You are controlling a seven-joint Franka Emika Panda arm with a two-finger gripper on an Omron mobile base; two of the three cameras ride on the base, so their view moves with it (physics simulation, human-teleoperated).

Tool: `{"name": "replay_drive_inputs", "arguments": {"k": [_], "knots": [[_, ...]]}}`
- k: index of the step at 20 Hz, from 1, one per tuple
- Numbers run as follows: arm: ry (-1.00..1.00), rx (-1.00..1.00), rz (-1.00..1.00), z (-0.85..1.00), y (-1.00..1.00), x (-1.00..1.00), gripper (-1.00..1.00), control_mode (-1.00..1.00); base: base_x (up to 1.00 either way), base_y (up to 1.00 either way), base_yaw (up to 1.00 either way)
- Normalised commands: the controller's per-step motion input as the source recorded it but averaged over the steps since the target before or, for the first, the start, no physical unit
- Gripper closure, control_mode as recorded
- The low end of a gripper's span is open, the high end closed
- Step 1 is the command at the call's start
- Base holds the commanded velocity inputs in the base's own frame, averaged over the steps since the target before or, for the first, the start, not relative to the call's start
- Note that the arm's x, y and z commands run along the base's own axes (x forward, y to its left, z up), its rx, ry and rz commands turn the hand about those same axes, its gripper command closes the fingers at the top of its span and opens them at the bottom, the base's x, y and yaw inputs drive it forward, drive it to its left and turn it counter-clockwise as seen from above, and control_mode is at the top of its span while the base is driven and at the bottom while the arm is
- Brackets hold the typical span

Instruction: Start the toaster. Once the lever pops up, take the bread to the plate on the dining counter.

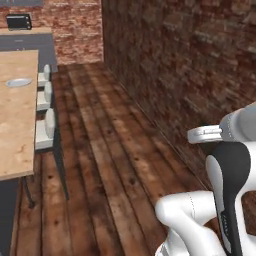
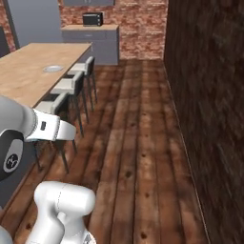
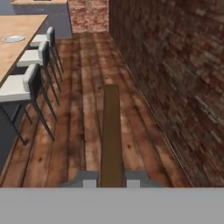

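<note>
Claw [image 3: 111, 181] squeezed tight on bread [image 3: 111, 135], seen edge-on in hand view: thin, dark brown, sticking up over wood floor [image 3: 87, 109]. Stools [image 3: 26, 83] stand left, beside dining counter [image 1: 15, 125]. Small white plate [image 1: 18, 82] sits on counter, far from bread. Right base view shows dark box [image 2: 92, 19] on back counter; it's a microwave or toaster oven.

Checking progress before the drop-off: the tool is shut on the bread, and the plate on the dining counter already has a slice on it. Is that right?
Not quite. The plate on the dining counter is bare, as the right base view shows. The rest holds: in the hand view the tool is shut on the bread, seen edge-on between its fingertips.
</note>
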Motion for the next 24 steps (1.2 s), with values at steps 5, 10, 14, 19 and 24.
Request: {"name": "replay_drive_inputs", "arguments": {"k": [5,10,14,19,24], "knots": [[0.00,0.00,0.00,0.00,0.00,0.00,1.00,1.00,1.00,-0.53,0.36],[0.00,0.00,0.00,0.00,0.00,0.00,1.00,1.00,1.00,-0.45,0.37],[0.00,0.00,0.00,0.00,0.00,0.00,1.00,1.00,1.00,-0.56,0.38],[0.00,0.00,0.00,0.00,0.00,0.00,1.00,1.00,1.00,-0.57,0.39],[0.00,0.00,0.00,0.00,0.00,0.00,1.00,1.00,1.00,-0.57,0.39]]}}
